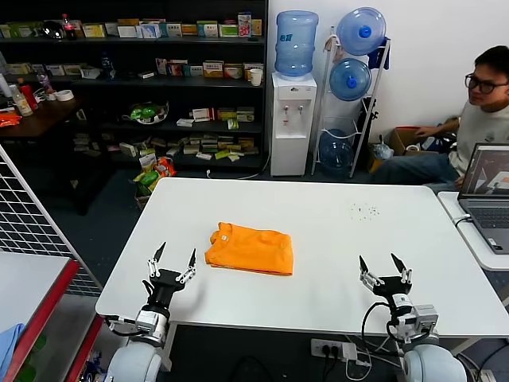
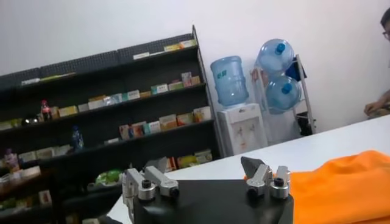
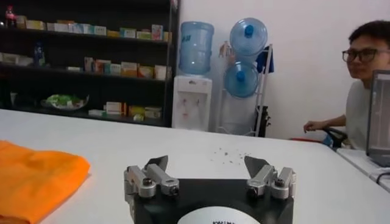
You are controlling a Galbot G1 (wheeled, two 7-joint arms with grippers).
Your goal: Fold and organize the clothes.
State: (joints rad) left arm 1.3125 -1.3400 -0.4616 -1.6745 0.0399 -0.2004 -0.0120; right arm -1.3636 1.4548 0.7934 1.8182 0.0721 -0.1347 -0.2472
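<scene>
Left tool (image 1: 173,259): fingers spread wide, holding nothing — it sits at the near edge of the worktop (image 1: 334,270), just left of the shirt.
Right tool (image 1: 383,270): also wide and holding nothing, at the near edge, well apart from the shirt.
Orange T-shirt (image 1: 250,249): folded into a flat bundle — lying in the middle of the white worktop, between the two tools.
</scene>
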